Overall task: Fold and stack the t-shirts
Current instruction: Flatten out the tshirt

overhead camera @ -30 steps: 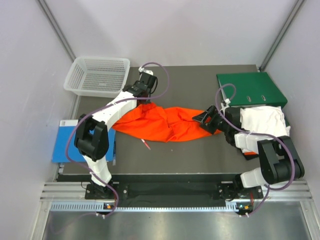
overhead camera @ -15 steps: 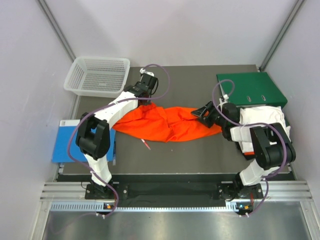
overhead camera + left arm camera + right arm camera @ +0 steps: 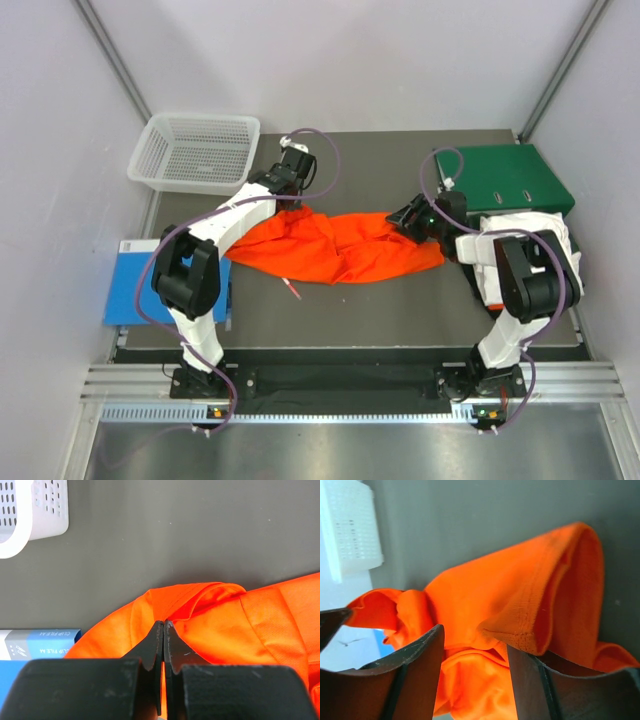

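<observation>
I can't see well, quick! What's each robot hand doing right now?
Left gripper: closed, pinching the orange t-shirt.
Right gripper: open, jaws around a fold of it.

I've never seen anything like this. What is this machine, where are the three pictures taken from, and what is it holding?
It is two robot arms, a left arm and a right arm, bolted to a table. One picture looks down from above; the other two come from a camera on each wrist. Around them lie an orange t-shirt, a white basket, a green binder, a blue clip file and white cloth. The left hand pinches the orange t-shirt's edge; the right hand is open around a fold of it.
</observation>
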